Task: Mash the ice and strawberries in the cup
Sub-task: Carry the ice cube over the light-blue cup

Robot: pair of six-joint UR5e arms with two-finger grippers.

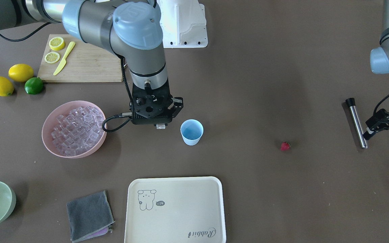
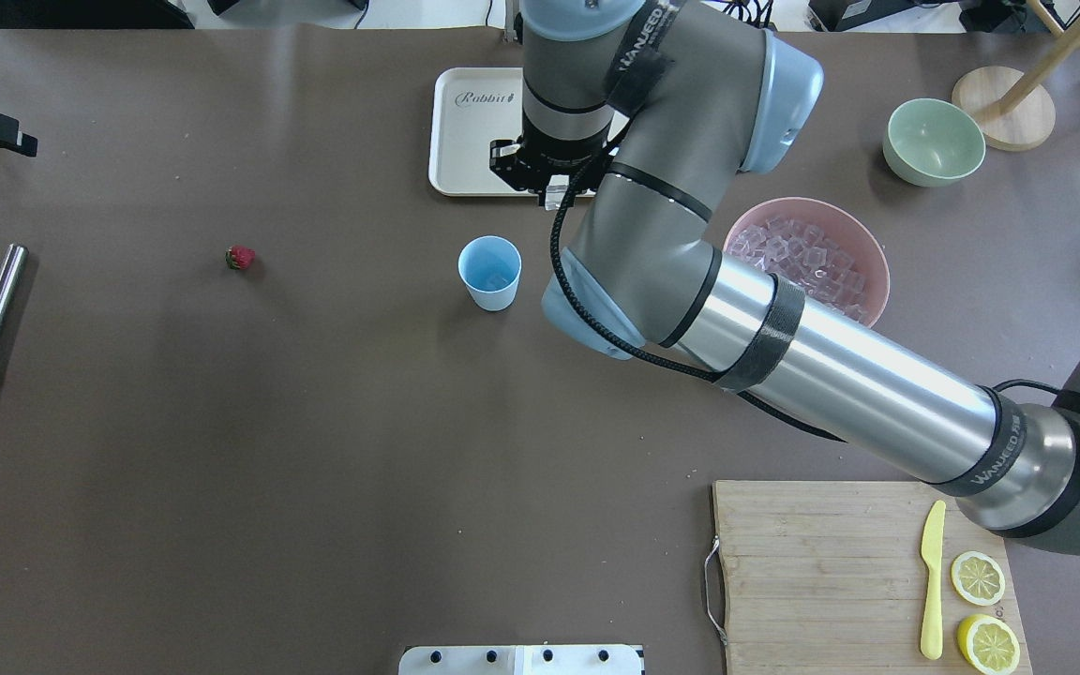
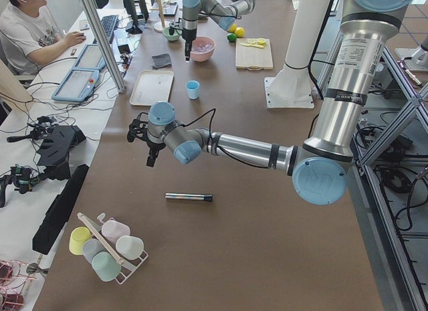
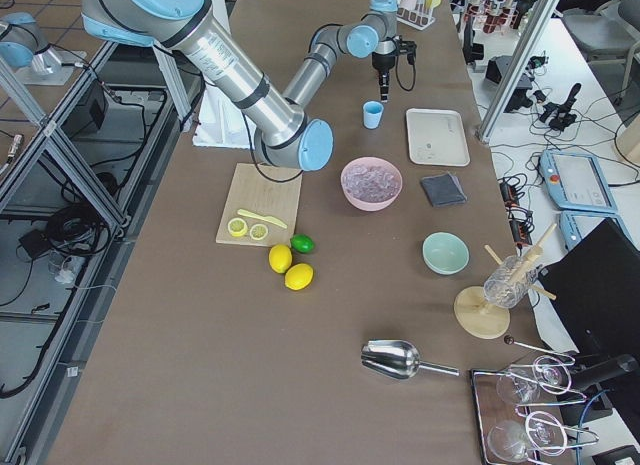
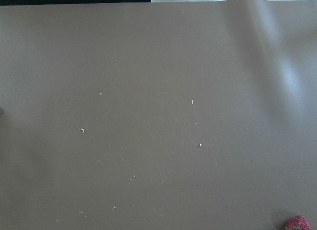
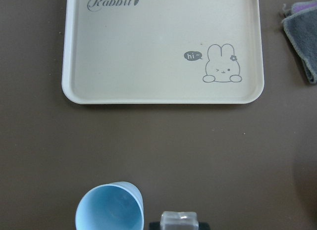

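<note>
Here, right fingers (image 6: 154, 226) clamped on an ice cube (image 6: 179, 220) beside the cup (image 6: 110, 210); left fingers (image 1: 367, 134) apart, empty.

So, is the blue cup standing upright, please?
Upright: the cup stands on its base on the table, open mouth facing up.

Bright, even, diffuse light; shadows soft and faint. Only a weak smudge under cup (image 1: 191, 132) just beside right gripper (image 1: 160, 126). Right wrist view: ice (image 6: 179, 220) in that gripper slightly blurred (very close to lens), tray (image 6: 148, 94) beyond it sharp. Table (image 5: 148, 116) below left gripper (image 1: 382, 135) shows pale sheen at upper right; strawberry (image 5: 296, 223) at frame corner soft.
</note>
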